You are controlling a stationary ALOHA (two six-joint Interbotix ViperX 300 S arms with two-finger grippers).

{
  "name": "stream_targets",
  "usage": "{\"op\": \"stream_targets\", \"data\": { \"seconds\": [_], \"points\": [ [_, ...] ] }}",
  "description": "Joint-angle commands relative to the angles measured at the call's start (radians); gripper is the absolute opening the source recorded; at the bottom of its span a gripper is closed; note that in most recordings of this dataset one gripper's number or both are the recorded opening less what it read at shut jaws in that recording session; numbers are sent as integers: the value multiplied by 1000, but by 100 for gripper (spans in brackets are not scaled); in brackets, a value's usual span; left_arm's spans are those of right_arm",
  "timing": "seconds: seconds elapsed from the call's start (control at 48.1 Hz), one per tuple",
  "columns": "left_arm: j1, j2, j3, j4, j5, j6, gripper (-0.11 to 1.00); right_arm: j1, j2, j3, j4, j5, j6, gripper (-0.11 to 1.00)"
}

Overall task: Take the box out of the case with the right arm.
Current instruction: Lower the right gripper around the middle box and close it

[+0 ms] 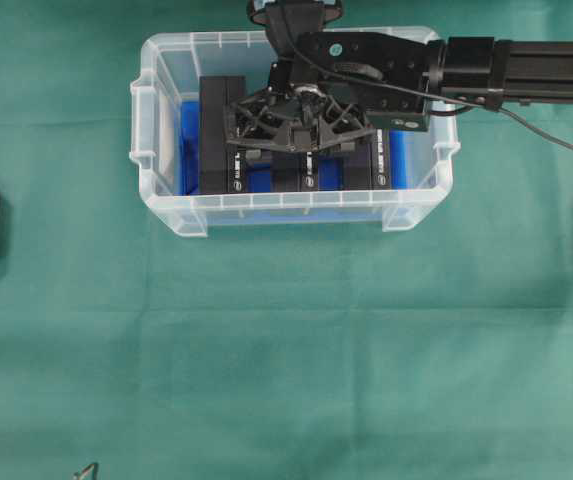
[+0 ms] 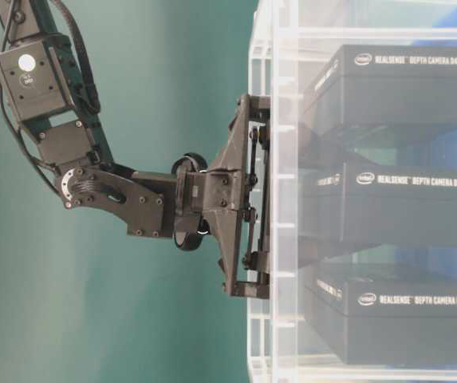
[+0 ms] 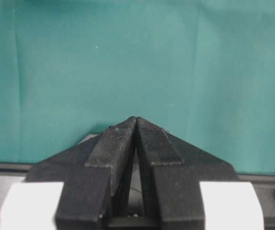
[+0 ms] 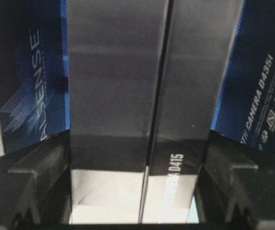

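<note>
Green cloth; case (image 1: 166, 215); boxes (image 2: 407, 203) read "RealSense Depth Camera"; right arm (image 1: 526, 65) jaws part-open, straddling middle box.

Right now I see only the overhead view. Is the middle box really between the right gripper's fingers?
Observer: Yes. In the right wrist view the right gripper straddles the box, one finger on each side. I cannot tell whether they touch it.
Operator: Which box is that?
Observer: Its label reads D415.
Operator: And the left gripper?
Observer: The left gripper is shut, over bare cloth.
</note>
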Motion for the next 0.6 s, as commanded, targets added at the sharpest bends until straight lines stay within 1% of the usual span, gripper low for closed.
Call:
{"op": "stream_targets", "data": {
  "seconds": [0.0,0.333,0.478,0.582],
  "points": [
    [-3,6,-25,0,-3,0,0,0,-23,-20,3,-2,3,66],
    [-3,5,-25,0,-3,0,0,0,-29,-37,3,11,3,66],
    [-3,5,-25,0,-3,0,0,0,-66,-61,0,78,3,66],
    [-3,5,-25,0,-3,0,0,0,-92,-103,-8,155,3,66]
  ]
}}
